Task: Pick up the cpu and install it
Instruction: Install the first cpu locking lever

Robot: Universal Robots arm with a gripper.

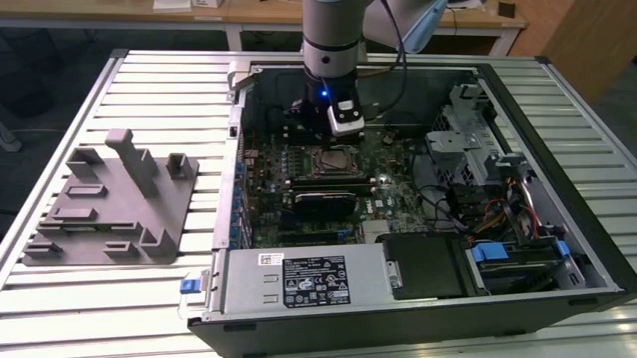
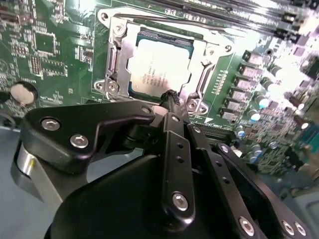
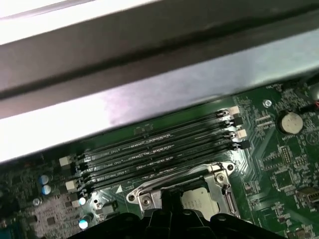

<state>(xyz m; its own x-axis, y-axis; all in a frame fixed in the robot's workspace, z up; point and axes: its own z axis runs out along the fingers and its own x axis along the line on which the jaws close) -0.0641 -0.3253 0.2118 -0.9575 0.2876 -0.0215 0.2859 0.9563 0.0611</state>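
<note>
The cpu (image 1: 335, 159) lies flat in its socket on the green motherboard, silver top up, inside the open computer case. In the second wrist view the cpu (image 2: 158, 70) sits framed by the metal socket bracket (image 2: 112, 55). My gripper (image 2: 170, 95) hangs just above the socket's edge, its black fingers (image 2: 175, 144) drawn together to one tip with nothing between them. In the exterior view my gripper (image 1: 316, 136) stands over the board just behind the socket. The first wrist view has the cpu (image 3: 200, 198) partly hidden behind my gripper (image 3: 166, 200).
A grey fixture plate (image 1: 110, 209) lies on the slatted table at the exterior view's left. Inside the case are a black heatsink (image 1: 324, 201), memory slots (image 3: 159, 149), a power supply (image 1: 298, 280), a drive cage (image 1: 468, 127) and loose cables (image 1: 478, 216). The case wall (image 3: 149, 99) runs close by.
</note>
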